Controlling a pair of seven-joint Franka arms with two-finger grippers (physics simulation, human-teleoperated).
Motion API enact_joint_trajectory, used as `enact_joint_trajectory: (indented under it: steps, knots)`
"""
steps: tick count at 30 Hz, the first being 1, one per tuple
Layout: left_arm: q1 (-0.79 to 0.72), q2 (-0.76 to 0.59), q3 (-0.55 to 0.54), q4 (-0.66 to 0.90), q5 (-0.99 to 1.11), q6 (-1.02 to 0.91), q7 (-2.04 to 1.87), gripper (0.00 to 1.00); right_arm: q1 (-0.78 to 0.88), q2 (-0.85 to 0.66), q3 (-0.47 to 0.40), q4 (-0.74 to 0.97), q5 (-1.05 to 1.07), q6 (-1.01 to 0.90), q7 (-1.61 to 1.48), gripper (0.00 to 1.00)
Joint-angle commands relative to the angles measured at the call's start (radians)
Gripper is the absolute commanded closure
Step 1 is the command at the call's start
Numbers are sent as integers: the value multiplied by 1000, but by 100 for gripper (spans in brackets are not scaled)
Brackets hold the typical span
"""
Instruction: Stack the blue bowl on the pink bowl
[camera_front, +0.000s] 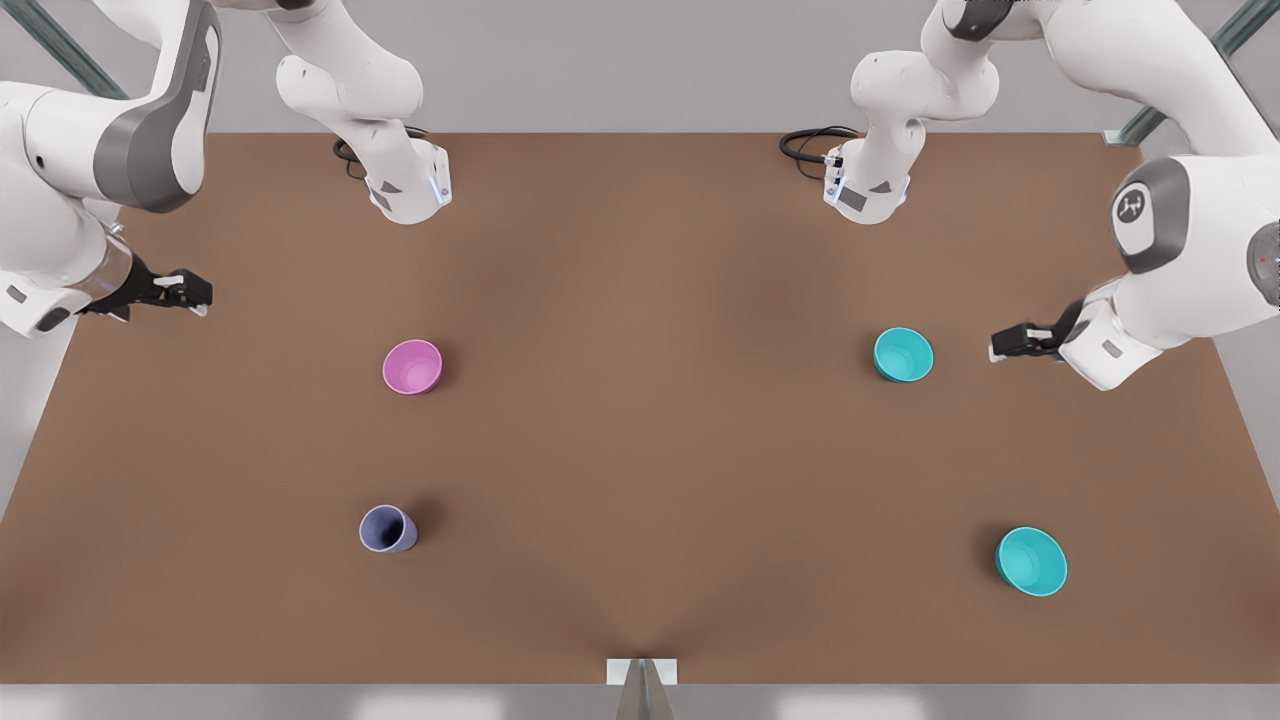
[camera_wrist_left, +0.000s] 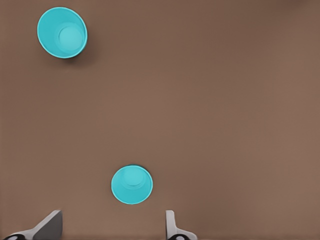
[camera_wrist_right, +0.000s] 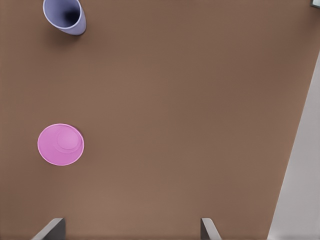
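So, blue bowl (camera_front: 903, 354) on the bench's (camera_front: 640, 420) right beside the left gripper (camera_front: 1003, 343) (fingers spread, empty), pink bowl (camera_front: 412, 366) well left, right gripper (camera_front: 195, 291) at far left, fingers apart too.

A simulated robot test bench: a bare brown table (camera_front: 640, 300), grey surround, two white arms.

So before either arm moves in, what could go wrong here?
1. Two teal bowls sit near the left claw: the blue bowl beside it and a wider teal bowl farther off; grabbing the wrong one seems possible.
2. The pink bowl sits far across the table, so the carry is long and a rim grip might slip.
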Motion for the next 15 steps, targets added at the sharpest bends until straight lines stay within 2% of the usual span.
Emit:
enact_joint_trajectory:
  steps: [1,4,5,9,15]
  knots:
    - [1,6,4,-1,7,7,-6,0,-1,-1,-3,-1,7,2,-23,0]
    - [1,9,19,1,7,-19,1,0,5,2,-9,-12,19,-1,-23,0]
    - [0,9,19,1,7,-19,3,0,10,19,-9,-65,19,10,-24,0]
    - [1,10,19,-1,9,-30,14,0,14,35,-9,-369,162,385,59,0]
    - [1,26,22,-1,9,-48,14,0,24,29,-12,-716,294,723,249,0]
